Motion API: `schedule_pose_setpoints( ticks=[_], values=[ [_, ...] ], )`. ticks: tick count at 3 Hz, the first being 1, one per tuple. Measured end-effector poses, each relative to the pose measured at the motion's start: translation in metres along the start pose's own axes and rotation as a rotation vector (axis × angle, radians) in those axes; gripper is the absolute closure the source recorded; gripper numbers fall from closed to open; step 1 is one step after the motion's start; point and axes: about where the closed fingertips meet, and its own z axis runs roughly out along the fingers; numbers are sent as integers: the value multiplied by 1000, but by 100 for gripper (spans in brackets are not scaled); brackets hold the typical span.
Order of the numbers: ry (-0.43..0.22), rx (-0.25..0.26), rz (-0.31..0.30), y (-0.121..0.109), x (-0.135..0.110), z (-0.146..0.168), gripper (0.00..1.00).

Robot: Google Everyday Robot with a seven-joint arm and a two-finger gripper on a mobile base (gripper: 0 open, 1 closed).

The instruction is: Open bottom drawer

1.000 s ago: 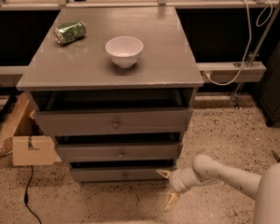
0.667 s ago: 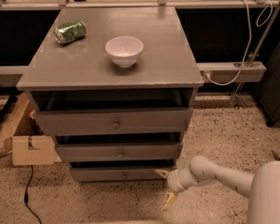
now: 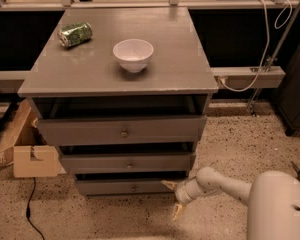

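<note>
The bottom drawer [image 3: 125, 186] is the lowest and narrowest of three grey drawer fronts in the cabinet, with a small round knob [image 3: 134, 187] at its centre. A dark gap shows above its front panel. My gripper [image 3: 173, 200] is low near the floor, at the drawer's right end, on a white arm coming from the lower right. One yellowish finger [image 3: 169, 185] points at the drawer's right corner, the other finger [image 3: 177, 211] points down toward the floor. The fingers are spread apart and hold nothing.
The middle drawer [image 3: 127, 163] and top drawer [image 3: 122, 130] are above. A white bowl [image 3: 133, 54] and a green can [image 3: 75, 34] lie on the cabinet top [image 3: 180, 59]. A cardboard box [image 3: 32, 159] stands left of the cabinet. A black cable [image 3: 31, 209] runs on the speckled floor.
The arm and gripper have shifted very slightly toward the bottom drawer's right end. The drawers have not moved.
</note>
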Motion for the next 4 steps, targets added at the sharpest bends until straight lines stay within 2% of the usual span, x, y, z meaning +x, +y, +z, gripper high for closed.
schedule_pose_setpoints(
  ticks=[2,3,4],
  values=[
    [-10,30,-118,-23,5,12,0],
    [26,54,-129,-34,13,20,0],
    [57,78,-107,-45,26,29,0]
  ],
)
